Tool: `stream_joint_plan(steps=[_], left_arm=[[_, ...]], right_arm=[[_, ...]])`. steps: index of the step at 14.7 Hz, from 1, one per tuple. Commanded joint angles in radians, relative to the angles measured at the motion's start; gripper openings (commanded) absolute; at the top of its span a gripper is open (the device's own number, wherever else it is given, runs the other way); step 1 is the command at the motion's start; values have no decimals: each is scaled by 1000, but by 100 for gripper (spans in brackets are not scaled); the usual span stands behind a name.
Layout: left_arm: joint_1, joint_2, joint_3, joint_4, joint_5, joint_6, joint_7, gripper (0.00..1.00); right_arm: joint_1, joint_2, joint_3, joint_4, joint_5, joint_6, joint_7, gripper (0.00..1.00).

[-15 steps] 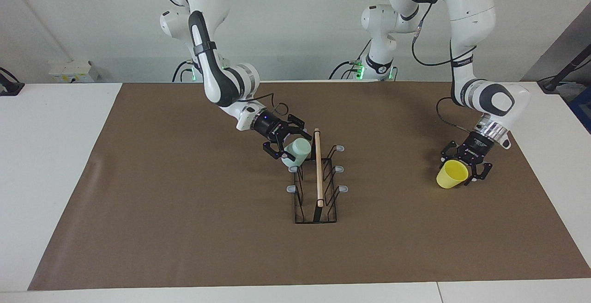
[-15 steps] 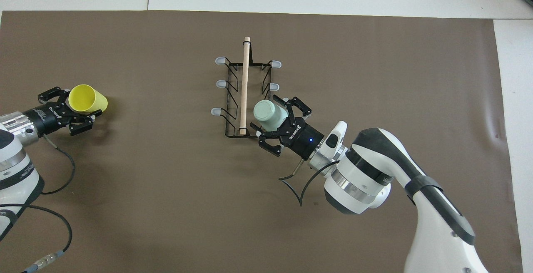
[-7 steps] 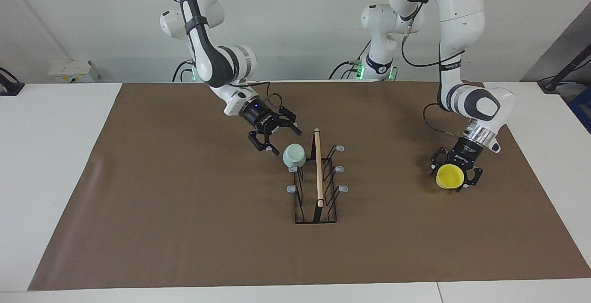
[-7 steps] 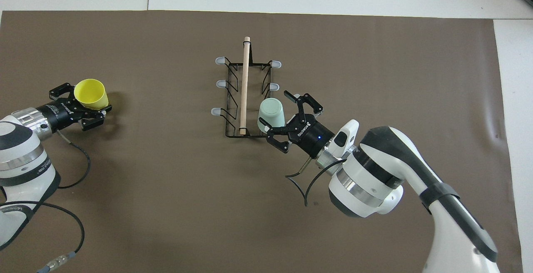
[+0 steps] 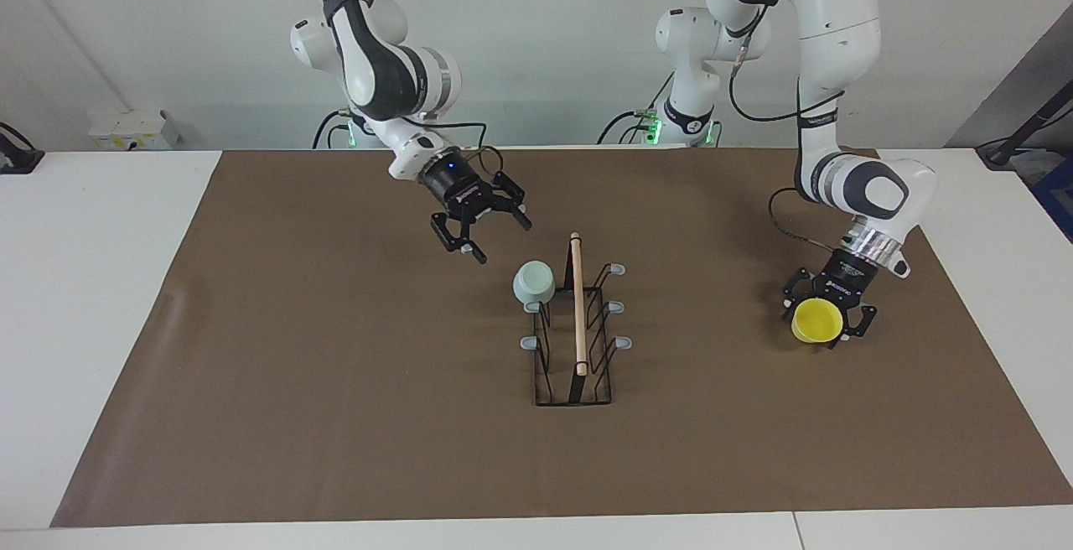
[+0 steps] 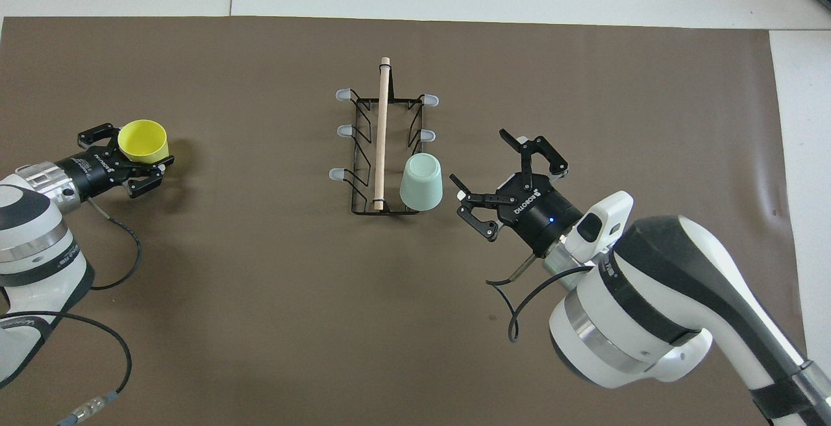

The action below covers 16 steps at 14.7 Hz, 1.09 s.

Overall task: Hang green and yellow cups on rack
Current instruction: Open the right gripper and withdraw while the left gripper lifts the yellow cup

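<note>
On the brown-covered table (image 5: pixel 251 382) stands the black wire rack with a wooden rod and grey-tipped prongs (image 5: pixel 577 340), light and likely to shift if nudged. Its prong nearest the robots, on the right arm's side, carries the pale mint green plastic cup (image 5: pixel 534 282) upside down. Above and beside the rack, the right hand (image 5: pixel 478 227) hangs open and empty. Toward the left arm's end, well apart from the rack, the left hand (image 5: pixel 826 315) grips the bright yellow plastic cup (image 5: pixel 817 320) by its wall (light, slick and empty, so grasp near the rim).

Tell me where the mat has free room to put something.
Free: the mat between rack and yellow cup in the left gripper; also at the right arm's end. Crowded: beside the green cup, under the open right gripper.
</note>
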Motion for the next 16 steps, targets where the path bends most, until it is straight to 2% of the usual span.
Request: stream_joint_plan(steps=[1,4,8,11,14,16], left_arm=[[-15,-21,11,22,-21,14,17,0],[-14,-64,19,50,5,24,2,0],[-15,-139,11,87,236,43,2,0],[-23,-206,-29,84,379,44,-4,0],[-23,-285,-85,81,580,44,-70,0],[-23,-315,-153,81,744,44,-134,0]], right_arm=[[-50,15,2,-1,-189,7,7,100],[-121,28,0,-5,-395,7,7,100],[-201,44,0,-4,-602,-8,19,100],[-253,48,-3,-4,-705,-32,53,100],[-337,51,-6,-4,-900,-136,128,100],[-411,51,-6,5,-1103,-257,268,100]])
